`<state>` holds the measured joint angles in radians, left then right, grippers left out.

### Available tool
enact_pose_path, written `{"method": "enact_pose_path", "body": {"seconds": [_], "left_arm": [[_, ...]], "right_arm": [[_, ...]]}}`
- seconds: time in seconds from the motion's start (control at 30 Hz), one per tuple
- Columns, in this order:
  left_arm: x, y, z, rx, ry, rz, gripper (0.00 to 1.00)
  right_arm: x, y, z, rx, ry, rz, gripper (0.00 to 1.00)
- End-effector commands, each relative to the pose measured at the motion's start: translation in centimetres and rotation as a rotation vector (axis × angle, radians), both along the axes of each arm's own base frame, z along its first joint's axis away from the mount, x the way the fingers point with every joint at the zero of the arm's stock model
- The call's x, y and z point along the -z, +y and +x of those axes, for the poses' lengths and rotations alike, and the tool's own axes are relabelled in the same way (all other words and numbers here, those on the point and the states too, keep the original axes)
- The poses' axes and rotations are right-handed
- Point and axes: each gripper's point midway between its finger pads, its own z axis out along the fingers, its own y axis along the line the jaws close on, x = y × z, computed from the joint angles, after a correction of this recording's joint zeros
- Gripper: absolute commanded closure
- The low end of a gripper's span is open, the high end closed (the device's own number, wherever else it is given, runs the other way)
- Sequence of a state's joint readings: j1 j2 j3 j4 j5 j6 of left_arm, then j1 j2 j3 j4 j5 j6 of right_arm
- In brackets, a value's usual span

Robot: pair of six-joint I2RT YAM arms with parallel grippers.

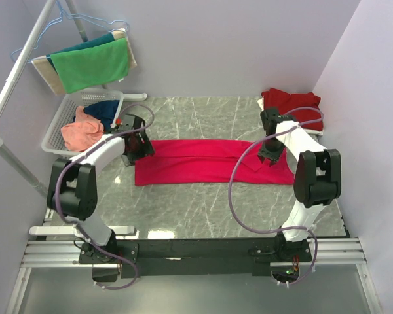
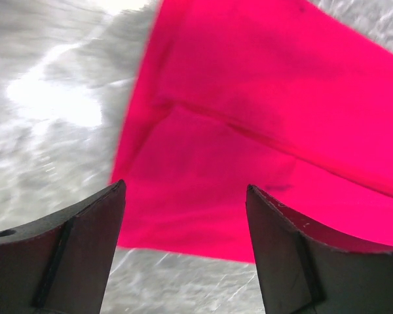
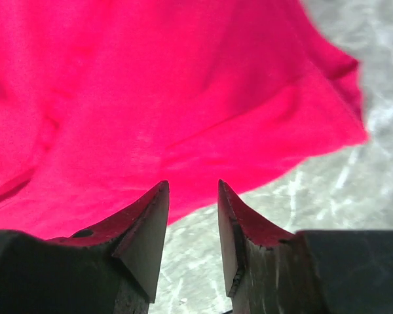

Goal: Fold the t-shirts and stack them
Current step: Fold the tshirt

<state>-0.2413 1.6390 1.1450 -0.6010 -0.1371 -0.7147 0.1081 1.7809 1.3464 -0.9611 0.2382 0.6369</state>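
Your left fingers [image 2: 65, 255] stand wide apart, right fingers [image 3: 141, 242] narrowly parted; both hold nothing, above the red shirt [image 1: 203, 162] on the surface [image 1: 196, 209].

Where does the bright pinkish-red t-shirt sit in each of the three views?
Top external: pinkish-red t-shirt lies flat across the centre.
Left wrist: it fills the upper right.
Right wrist: it fills the upper left.
Shared landmark: grey marble tabletop.

R end effector [image 3: 192, 186], jaws narrowly apart, over pink-red t-shirt [image 3: 150, 98] edge on table [image 3: 354, 190].
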Motion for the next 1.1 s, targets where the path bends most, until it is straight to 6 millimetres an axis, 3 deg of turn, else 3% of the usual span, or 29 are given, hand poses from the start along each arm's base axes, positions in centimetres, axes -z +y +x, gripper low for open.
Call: {"method": "enact_pose_path", "body": {"seconds": [0.0,0.3,0.67,1.07], "left_arm": [[0.6,-2.8,2.1,0.076,-0.023,-0.102,0.21],[3.2,-2.8,2.0,0.079,0.028,-0.083,0.22],[5.3,0.2,0.4,0.001,0.128,0.066,0.22],[5.5,1.1,0.0,-0.016,0.158,0.119,0.24]], "right_arm": [[0.2,2.2,1.3,-0.055,-0.046,0.083,0.57],[2.7,4.9,0.9,-0.112,-0.013,0.148,0.56],[4.9,4.3,-0.8,-0.087,0.069,0.1,0.57],[6.2,4.5,0.7,-0.075,0.08,0.096,0.68]]}}
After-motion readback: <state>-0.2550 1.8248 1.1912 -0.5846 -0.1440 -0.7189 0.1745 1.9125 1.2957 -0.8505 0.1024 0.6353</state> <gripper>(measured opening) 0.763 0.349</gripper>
